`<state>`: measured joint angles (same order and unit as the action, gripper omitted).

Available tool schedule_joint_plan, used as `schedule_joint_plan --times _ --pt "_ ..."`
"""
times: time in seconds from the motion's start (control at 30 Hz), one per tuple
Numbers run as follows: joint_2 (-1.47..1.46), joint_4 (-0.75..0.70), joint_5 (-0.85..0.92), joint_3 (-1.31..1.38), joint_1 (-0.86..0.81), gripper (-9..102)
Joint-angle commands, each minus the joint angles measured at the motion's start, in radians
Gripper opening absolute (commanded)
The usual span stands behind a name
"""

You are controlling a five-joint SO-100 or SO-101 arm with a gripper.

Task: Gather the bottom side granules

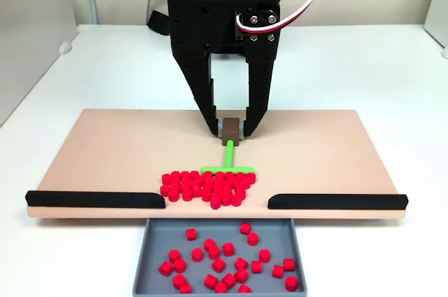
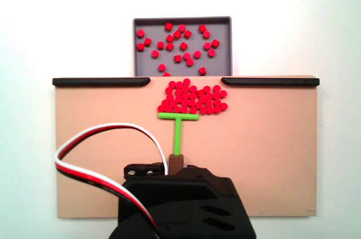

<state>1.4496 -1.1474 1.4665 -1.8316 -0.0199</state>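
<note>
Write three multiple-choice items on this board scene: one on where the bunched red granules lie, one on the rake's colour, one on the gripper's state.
1. The granules lie:
A. in the tray
B. on the board by the gap
C. off the board

2. The rake is:
A. green
B. blue
C. yellow

3. The gripper is:
A. open and empty
B. shut on a pellet
C. shut on the rake's handle

Key: 1 B, the patch sits between the black rails; 2 A, green stem and bar; 3 C, both fingers clamp the brown block on the handle.
</note>
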Motion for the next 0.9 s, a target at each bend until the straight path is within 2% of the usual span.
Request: schedule_joint_plan --times 0.0,0.53,0.87 --pt "-0.055 0.006 -0.006 0.005 -0.002 5" --pt "0.018 -0.015 -0.095 0.008 0.046 4" --pt "0.183 -0.141 -0.12 -0.008 0.1 3"
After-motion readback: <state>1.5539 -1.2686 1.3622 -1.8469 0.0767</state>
